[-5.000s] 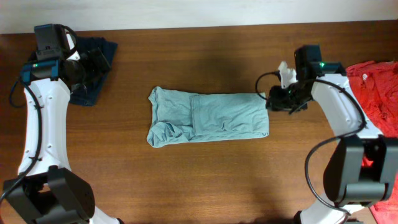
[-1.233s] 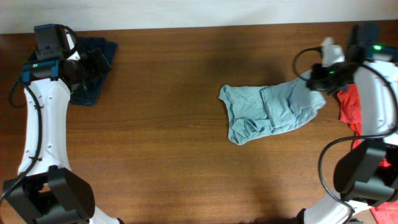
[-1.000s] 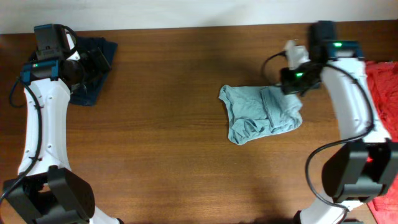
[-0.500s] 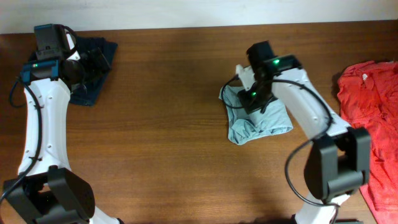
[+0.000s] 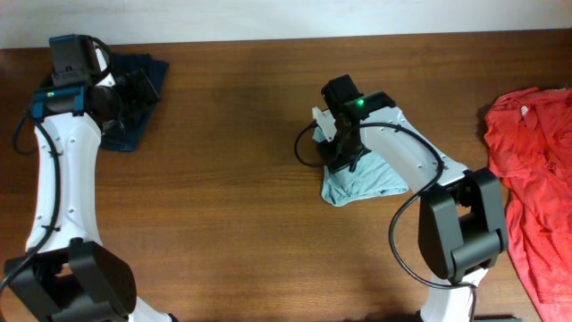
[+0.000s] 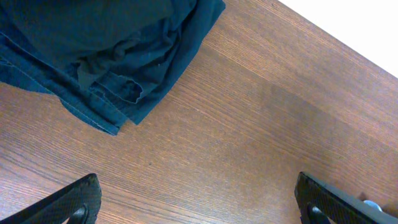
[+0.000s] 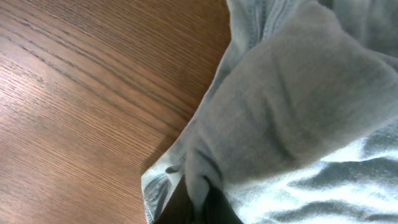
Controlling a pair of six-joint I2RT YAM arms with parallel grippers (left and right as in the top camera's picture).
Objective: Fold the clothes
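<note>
Currently the right gripper (image 7: 198, 203) is pinching shut on a bunched fold of the grey-teal T-shirt (image 5: 368, 183), crumpled on the worktop (image 5: 232, 188) directly beneath it, while the left gripper (image 6: 199, 208) is hovering wide open just beside the navy garment (image 6: 93, 37).

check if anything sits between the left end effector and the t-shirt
Nothing visible does. The left end effector hangs open near the navy garment, and only bare table lies between it and the t-shirt, which the right end effector grips.
</note>
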